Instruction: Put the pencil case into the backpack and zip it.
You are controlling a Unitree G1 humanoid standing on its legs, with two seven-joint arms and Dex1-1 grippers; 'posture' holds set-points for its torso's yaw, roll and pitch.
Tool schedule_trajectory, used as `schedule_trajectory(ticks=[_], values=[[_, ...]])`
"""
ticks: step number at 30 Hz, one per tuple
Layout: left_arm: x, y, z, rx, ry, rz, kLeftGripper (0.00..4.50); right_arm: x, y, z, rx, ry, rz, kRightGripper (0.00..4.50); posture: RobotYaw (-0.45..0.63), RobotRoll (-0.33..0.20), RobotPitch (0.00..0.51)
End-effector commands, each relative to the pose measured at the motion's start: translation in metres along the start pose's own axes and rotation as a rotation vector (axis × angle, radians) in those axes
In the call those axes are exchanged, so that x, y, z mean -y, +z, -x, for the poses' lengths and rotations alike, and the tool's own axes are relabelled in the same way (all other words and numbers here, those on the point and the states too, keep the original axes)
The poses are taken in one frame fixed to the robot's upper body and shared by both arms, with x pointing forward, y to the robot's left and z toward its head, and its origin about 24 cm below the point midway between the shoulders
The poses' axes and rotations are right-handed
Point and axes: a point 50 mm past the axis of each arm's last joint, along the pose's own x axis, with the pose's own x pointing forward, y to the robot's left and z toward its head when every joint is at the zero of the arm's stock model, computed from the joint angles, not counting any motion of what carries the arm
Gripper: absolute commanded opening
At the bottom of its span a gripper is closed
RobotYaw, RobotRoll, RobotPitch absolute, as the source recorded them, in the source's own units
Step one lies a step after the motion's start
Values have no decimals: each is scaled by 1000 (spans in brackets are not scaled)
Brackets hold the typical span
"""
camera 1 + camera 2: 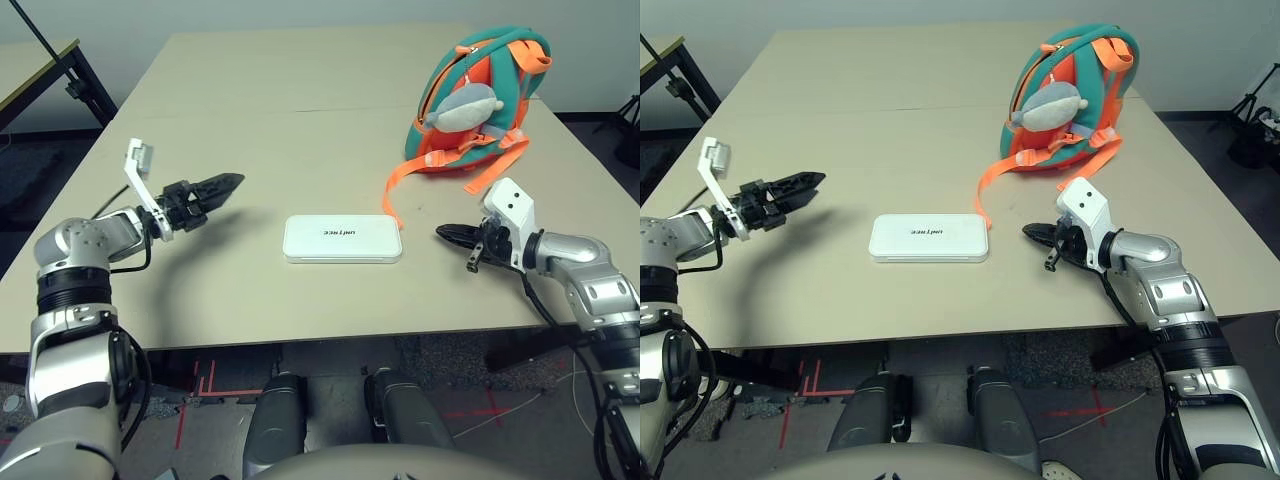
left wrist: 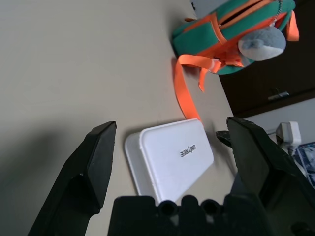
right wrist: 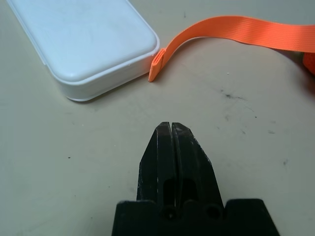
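Note:
The white pencil case (image 1: 343, 239) lies flat near the table's front edge, dark lettering on its lid. The teal-and-orange backpack (image 1: 482, 95) stands at the back right, a grey plush fish (image 1: 463, 107) hanging on its front. One long orange strap (image 1: 398, 190) trails from it toward the case's right end. My right gripper (image 1: 446, 233) hovers just right of the case, shut with nothing between its fingers (image 3: 169, 142). My left gripper (image 1: 226, 184) is raised to the left of the case, open, its fingers (image 2: 93, 167) spread wide and pointing at the case (image 2: 170, 157).
The beige table (image 1: 280, 110) has bare room behind the case and left of the backpack. A second table (image 1: 30, 65) stands at the far left. The strap's tip (image 3: 156, 65) lies beside the case's corner (image 3: 142, 46).

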Motion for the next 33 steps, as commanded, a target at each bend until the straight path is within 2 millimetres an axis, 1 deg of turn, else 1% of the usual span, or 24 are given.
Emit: schedule_trajectory(ticks=[1,6,7,14,18,21,28,33], values=[[-8,-9,-7,-86,18,33,4500,5,2,-1,-32,16,48,60,-112,0,56],[-14,-13,-16,-139,35,55,4500,13,9,-4,-34,7,97,60,-121,0,52],[-15,-15,-17,-152,33,72,4500,13,10,-5,-31,9,103,60,-127,0,59],[-16,-26,-21,-266,25,116,4500,12,13,-7,-24,13,115,60,-133,0,67],[-21,-36,-21,-335,45,127,4500,13,14,-7,-26,10,125,60,-142,0,73],[-25,-40,-21,-354,68,122,4500,13,14,-7,-31,8,136,60,-145,0,74],[-28,-44,-25,-374,76,109,4500,14,14,-11,-47,4,168,60,-145,0,71],[-30,-46,-26,-386,80,96,4500,14,9,-15,-105,16,223,60,-147,0,71]])
